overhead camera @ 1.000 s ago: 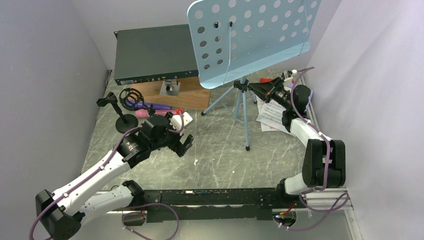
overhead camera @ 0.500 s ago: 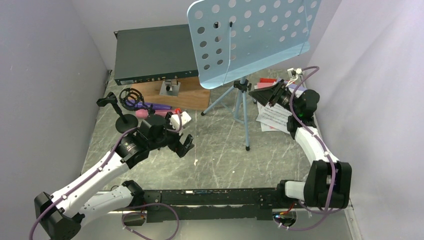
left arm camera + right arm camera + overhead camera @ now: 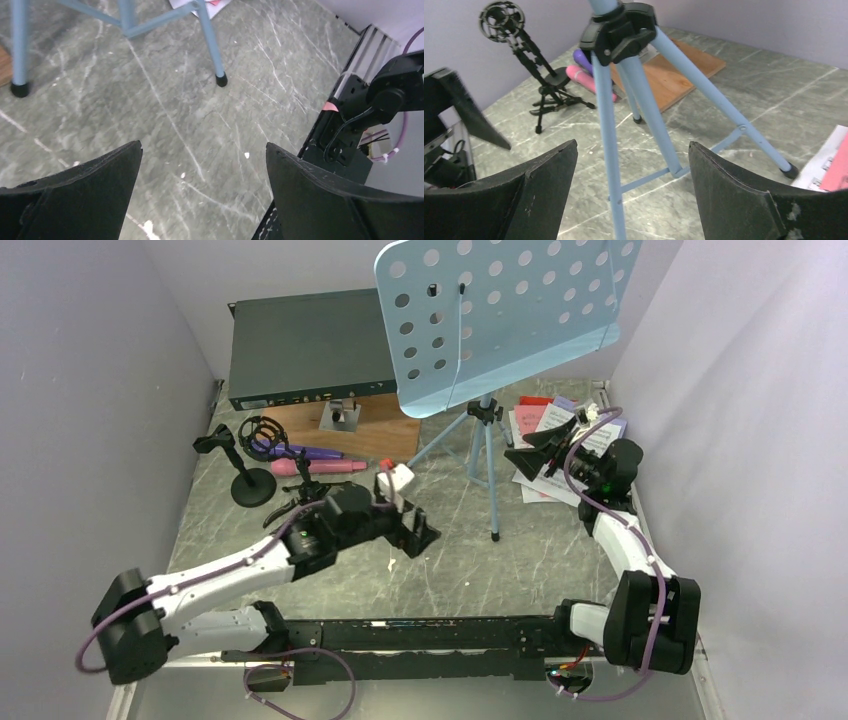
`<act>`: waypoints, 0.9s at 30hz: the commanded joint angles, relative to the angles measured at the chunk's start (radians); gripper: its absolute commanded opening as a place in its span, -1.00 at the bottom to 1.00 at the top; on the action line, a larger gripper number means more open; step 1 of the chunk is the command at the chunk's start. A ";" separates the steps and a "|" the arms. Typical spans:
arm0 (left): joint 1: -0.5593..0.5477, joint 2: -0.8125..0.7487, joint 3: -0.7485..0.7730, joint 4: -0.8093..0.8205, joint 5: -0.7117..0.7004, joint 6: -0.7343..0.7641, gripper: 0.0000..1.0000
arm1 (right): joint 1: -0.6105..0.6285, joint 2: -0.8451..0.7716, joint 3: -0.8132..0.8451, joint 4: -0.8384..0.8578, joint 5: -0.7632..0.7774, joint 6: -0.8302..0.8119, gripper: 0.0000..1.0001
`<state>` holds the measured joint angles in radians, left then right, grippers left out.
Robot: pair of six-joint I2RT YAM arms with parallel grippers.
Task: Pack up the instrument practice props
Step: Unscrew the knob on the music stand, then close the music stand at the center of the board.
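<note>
Nothing looks packed yet, and no case or bag shows in any view. The light-blue music tripod stands upright mid-table with its perforated plate still raised. Every other prop sits around it:

- **Music sheets:** the white, lavender and red music sheets lie fanned out just right of the tripod's legs.
- **Microphones:** the pink microphone and purple microphone lie side by side well to the tripod's left.
- **Mic holders:** the round-base mic holder and the tripod mic holder stand further left again.

The right hand is spread wide and empty, just right of the tripod and pointing at its legs. The left hand is also spread wide and empty, hovering low on the tripod's near-left side.

By my read the whole job is still ahead, and folding the tripod looks the likely start.

The table is grey-green marbled stone with pale streaks and a few white flecks. Plain pale walls close in behind and on both sides of the tripod.
</note>
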<state>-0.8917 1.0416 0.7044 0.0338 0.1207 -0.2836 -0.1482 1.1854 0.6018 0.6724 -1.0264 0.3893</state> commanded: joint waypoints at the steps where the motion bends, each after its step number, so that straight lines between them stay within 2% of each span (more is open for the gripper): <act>1: -0.163 0.130 0.081 0.243 -0.355 0.022 0.99 | -0.032 0.023 0.080 -0.122 -0.012 -0.150 0.70; 3: -0.219 0.226 0.137 0.266 -0.528 0.013 0.99 | -0.046 0.029 0.078 -0.120 -0.006 -0.140 0.75; 6: -0.278 0.383 0.301 0.142 -0.838 -0.095 0.94 | -0.064 0.026 0.064 -0.087 -0.001 -0.124 0.78; 9: -0.305 0.522 0.464 0.006 -0.989 -0.150 0.94 | -0.072 0.023 0.064 -0.085 0.000 -0.117 0.79; 15: -0.308 0.676 0.637 0.006 -1.049 -0.143 0.93 | -0.080 0.027 0.070 -0.097 0.001 -0.115 0.80; 22: -0.303 0.808 0.802 -0.013 -1.044 -0.142 0.85 | -0.085 0.028 0.076 -0.105 -0.002 -0.111 0.80; 25: -0.284 0.851 0.860 -0.071 -1.011 -0.187 0.74 | -0.088 0.028 0.079 -0.106 -0.004 -0.110 0.81; 27: -0.268 0.878 0.899 -0.129 -0.990 -0.240 0.57 | -0.091 0.027 0.081 -0.113 -0.004 -0.112 0.81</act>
<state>-1.1858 1.8816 1.5162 -0.0071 -0.8623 -0.4320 -0.2302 1.2171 0.6415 0.5423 -1.0233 0.2947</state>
